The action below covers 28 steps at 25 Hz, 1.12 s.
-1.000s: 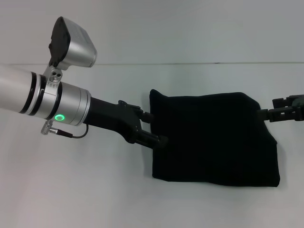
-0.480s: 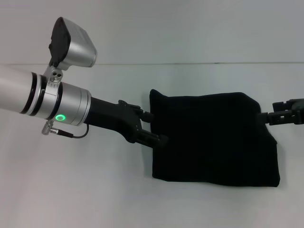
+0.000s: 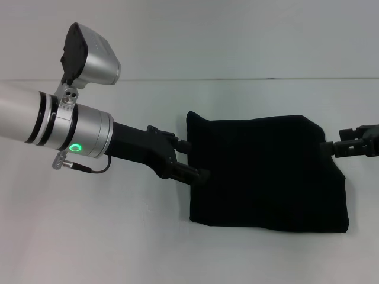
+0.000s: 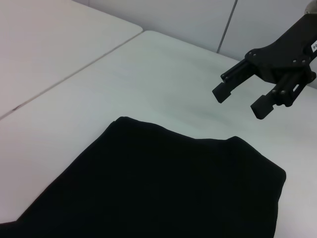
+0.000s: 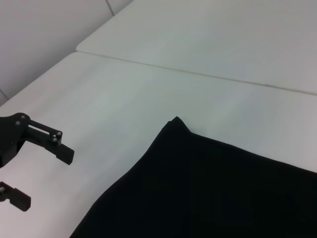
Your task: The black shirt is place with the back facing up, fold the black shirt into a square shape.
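The black shirt (image 3: 266, 171) lies folded into a rough square on the white table (image 3: 106, 236), right of centre in the head view. My left gripper (image 3: 193, 160) is at the shirt's left edge, open and holding nothing. It shows in the right wrist view (image 5: 38, 174) with its fingers (image 5: 62, 152) apart over bare table. My right gripper (image 3: 329, 147) is at the shirt's right edge. In the left wrist view it (image 4: 242, 98) hovers open and empty just beyond the shirt (image 4: 158, 183). The shirt also fills the near part of the right wrist view (image 5: 223, 188).
A seam between two table tops (image 5: 198, 74) runs behind the shirt. The table's far edge meets a pale wall (image 3: 237, 35). My left arm's silver forearm and wrist camera (image 3: 89, 53) cover the left part of the head view.
My right gripper has shifted slightly lower in the head view, staying at the shirt's right edge. The left arm and the shirt have not moved.
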Available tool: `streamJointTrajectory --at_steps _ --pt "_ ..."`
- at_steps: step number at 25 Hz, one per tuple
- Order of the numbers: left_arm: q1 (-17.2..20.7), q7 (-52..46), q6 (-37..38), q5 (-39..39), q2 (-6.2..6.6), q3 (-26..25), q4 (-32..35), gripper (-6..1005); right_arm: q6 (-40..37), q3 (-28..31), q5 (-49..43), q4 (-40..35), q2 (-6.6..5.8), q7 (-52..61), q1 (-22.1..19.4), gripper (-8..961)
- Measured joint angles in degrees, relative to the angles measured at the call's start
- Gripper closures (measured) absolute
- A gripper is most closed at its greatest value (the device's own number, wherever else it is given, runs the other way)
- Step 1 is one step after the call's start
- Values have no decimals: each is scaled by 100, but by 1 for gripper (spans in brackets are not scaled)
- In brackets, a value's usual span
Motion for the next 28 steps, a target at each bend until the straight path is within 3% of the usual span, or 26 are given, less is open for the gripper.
streamJointTrajectory --at_steps 28 --pt "14 0 -1 0 2 -7 -6 140 29 -9 0 73 -9 -13 27 49"
